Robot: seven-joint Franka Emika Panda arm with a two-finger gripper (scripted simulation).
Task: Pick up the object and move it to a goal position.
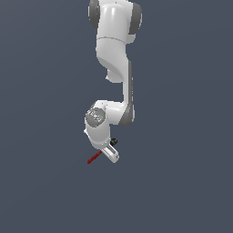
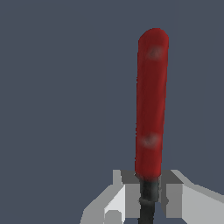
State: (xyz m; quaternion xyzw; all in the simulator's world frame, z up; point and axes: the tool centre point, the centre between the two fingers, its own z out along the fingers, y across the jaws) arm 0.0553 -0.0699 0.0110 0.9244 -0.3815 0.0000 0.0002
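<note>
The spoon's red cylindrical handle (image 2: pixel 152 100) stands out from between my fingers in the wrist view, and its thin dark neck (image 2: pixel 148 197) sits between the two grey fingertips. My gripper (image 2: pixel 148 199) is shut on the neck. The black bowl is hidden there, but shows in the exterior view on the gripper's other side from the handle. In the exterior view the red handle (image 1: pixel 94 157) sticks out toward the exterior view's left from my gripper (image 1: pixel 109 154), which hangs below the white arm.
Only a plain dark grey-blue surface (image 1: pixel 182 182) shows all around. No goal marker or other object shows in either view.
</note>
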